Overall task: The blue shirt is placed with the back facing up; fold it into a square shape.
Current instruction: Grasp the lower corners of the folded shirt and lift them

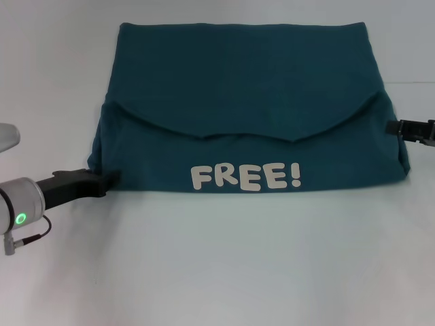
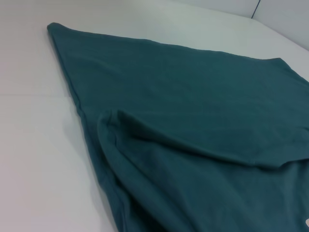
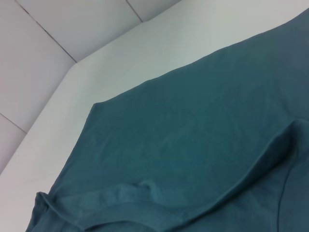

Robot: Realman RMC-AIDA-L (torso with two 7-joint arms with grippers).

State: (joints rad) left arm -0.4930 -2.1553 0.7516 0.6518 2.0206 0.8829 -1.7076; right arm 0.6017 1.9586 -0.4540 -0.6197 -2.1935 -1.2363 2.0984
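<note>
Slippage is the main hazard at this stage. The blue shirt (image 1: 248,109) lies flat in the middle of the bench (image 1: 224,272), already doubled into a wide band, with the lettered layer turned up along the near edge and a curved flap lying over it. The left gripper (image 1: 109,182) sits at the shirt's near left corner, touching the fabric; the right gripper (image 1: 397,128) sits at the right edge, about halfway along it. You cannot tell from any view whether either pair of jaws is apart or clamped on cloth, so treat the hold as unconfirmed.

Expect these faults:
- If one side holds only the top layer, the lower layers stay behind and the fold opens.
- If the two arms lift unevenly, the band skews and the result is not square.
- The loose flap, which appears slightly raised in both wrist views, may bunch or crease under the next fold.

Check the clearances. Bare bench surrounds the shirt on all sides, widest toward the robot. The far edge of the shirt lies nearer the back of the bench, so fold inward rather than away.
</note>
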